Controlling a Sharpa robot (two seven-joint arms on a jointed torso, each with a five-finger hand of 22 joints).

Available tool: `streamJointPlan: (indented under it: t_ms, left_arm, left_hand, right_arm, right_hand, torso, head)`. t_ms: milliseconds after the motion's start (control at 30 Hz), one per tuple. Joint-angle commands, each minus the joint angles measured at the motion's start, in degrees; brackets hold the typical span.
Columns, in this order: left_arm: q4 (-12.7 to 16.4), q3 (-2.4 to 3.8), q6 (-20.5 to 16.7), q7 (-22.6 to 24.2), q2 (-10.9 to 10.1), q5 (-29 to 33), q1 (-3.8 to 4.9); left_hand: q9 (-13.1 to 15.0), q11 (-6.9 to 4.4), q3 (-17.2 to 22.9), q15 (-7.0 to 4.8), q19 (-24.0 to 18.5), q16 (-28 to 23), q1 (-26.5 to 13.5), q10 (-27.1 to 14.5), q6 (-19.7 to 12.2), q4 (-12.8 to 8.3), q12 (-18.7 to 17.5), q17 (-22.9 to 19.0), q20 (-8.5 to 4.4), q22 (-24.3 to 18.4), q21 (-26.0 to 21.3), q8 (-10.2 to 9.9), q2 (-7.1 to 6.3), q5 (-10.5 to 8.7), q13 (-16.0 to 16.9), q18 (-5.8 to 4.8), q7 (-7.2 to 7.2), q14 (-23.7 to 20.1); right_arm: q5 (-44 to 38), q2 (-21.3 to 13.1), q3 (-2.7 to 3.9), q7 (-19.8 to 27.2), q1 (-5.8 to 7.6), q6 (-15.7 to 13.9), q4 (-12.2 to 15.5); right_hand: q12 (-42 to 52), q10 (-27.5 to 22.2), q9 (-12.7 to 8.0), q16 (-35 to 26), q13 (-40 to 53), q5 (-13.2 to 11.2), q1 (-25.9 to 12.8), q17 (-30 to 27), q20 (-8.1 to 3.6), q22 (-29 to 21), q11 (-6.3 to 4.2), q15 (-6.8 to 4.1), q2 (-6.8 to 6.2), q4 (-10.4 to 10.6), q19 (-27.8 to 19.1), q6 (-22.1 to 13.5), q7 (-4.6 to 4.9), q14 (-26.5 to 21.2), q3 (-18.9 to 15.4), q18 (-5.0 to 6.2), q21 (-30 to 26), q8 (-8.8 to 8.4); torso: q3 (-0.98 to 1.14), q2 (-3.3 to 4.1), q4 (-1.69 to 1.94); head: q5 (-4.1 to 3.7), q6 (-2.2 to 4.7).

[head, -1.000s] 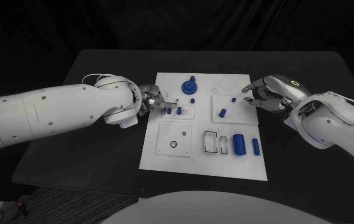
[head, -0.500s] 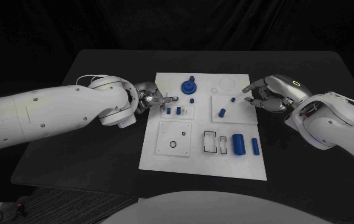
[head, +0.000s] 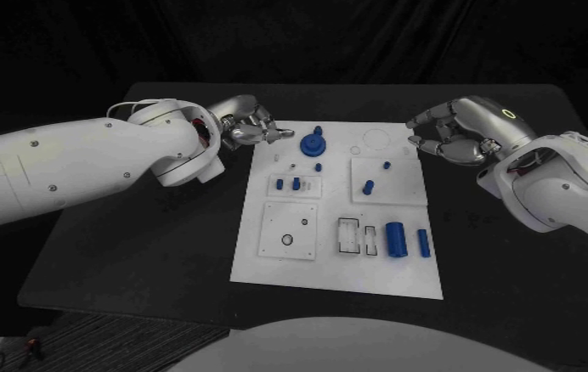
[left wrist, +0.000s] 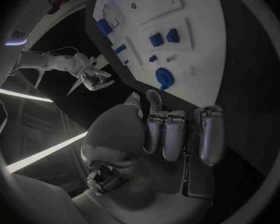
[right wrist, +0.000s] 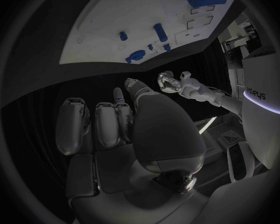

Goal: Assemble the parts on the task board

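Two hands: both raised beside the far end of the white rectangular task board (head: 337, 211), one at each long side.
Left hand (head: 249, 126): silver, just off the board's far left corner; fingers curled inward, nothing visible in its grasp.
Right hand (head: 456, 138): silver, just off the board's far right corner; fingers curled inward, nothing visible in its grasp.
Task board position: flat on the black tabletop (head: 147, 219), lengthwise away from the robot, between the two arms.
Blue round disc with upright knob (head: 315, 143): on the board's far end, near the left hand, not touched by it.
Small blue pegs (head: 289, 183): a close pair standing in the raised white block on the board's left half, behind the square plate with a ring-shaped hole (head: 289, 230).
Blue short peg (head: 369, 188): on the square white plate of the board's right half; a smaller blue piece (head: 386, 166) lies beyond it.
Large blue cylinder (head: 397, 239): lying on the board's near right part, with a thinner blue rod (head: 424, 243) just beside it towards the board's right edge.
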Motion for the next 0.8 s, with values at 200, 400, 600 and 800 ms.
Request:
streamJointPlan:
  t_ms: [200,400,600,800]
  left_arm:
    - [-5.56,0.04,-2.36,23.02,3.59,-18.13,0.62]
    - [-9.95,0.04,-0.12,25.89,7.03,-25.54,0.38]
    - [-11.71,0.03,-0.31,25.67,8.87,-30.95,-0.10]
    - [-13.11,0.03,-3.50,25.59,10.72,-37.46,-0.71]
  left_hand:
    - [-8.03,0.06,7.43,0.14,2.49,0.15,17.53,5.18,-7.08,-2.16,-0.67,15.10,0.19,13.47,-0.85,-13.50,-0.54,0.04,14.29,-0.42,0.84,5.95]
    - [-25.26,3.47,16.20,2.33,0.95,0.15,22.03,-29.09,-15.75,-1.29,-47.30,15.10,2.80,12.98,-2.05,-30.32,-4.63,-2.77,-19.65,-0.16,3.99,5.95]
    - [-38.18,4.79,20.09,3.38,1.90,-1.43,20.83,-33.25,-15.58,-0.08,-63.92,13.24,3.00,13.32,-0.99,-31.21,-8.94,-5.45,-34.63,-0.30,2.00,4.30]
    - [-46.54,4.80,20.70,3.18,-0.45,-4.97,19.42,-39.14,-13.13,-2.21,-74.20,8.60,3.38,12.19,-3.93,-31.14,-11.13,-5.69,-46.62,0.51,-1.89,1.46]
  right_arm:
    - [-0.28,0.31,0.00,0.93,0.92,-4.06,0.42]
    - [0.20,0.48,-0.01,1.77,0.82,-3.72,-0.11]
    - [0.35,0.38,-0.01,2.08,0.38,-2.98,-0.42]
    - [0.41,0.44,-0.02,2.21,-0.28,-2.31,-0.96]
  right_hand:
    - [0.22,1.25,-0.16,0.37,-7.78,-3.02,-1.99,0.16,0.17,10.90,-0.17,0.12,-0.02,1.18,1.17,0.45,-0.16,2.69,-0.46,-0.42,0.37,-0.09]
    - [0.49,1.36,-0.17,0.43,-7.47,-3.69,-2.26,0.21,0.16,10.92,-0.18,0.12,-0.04,1.37,1.19,0.49,-0.17,2.70,-0.57,-0.43,0.42,-0.11]
    - [0.63,1.40,-0.19,0.47,-7.29,-2.65,-1.77,0.19,0.11,10.93,-0.26,0.06,-0.04,1.02,1.20,0.57,-0.25,2.70,-0.29,-0.44,0.45,-0.13]
    - [0.57,1.38,-0.23,0.50,-7.31,-1.60,-1.42,0.15,0.08,10.92,-0.29,0.03,-0.07,0.73,1.19,0.58,-0.24,2.69,-0.01,-0.44,0.45,-0.20]
  torso:
    - [-0.15,0.26,0.05]
    - [-0.34,0.28,0.22]
    - [-0.31,0.30,0.00]
    - [-0.28,0.23,0.06]
  head:
    - [-0.30,-0.01]
    - [-0.43,-0.01]
    - [-0.17,-0.01]
    - [-0.13,-0.01]
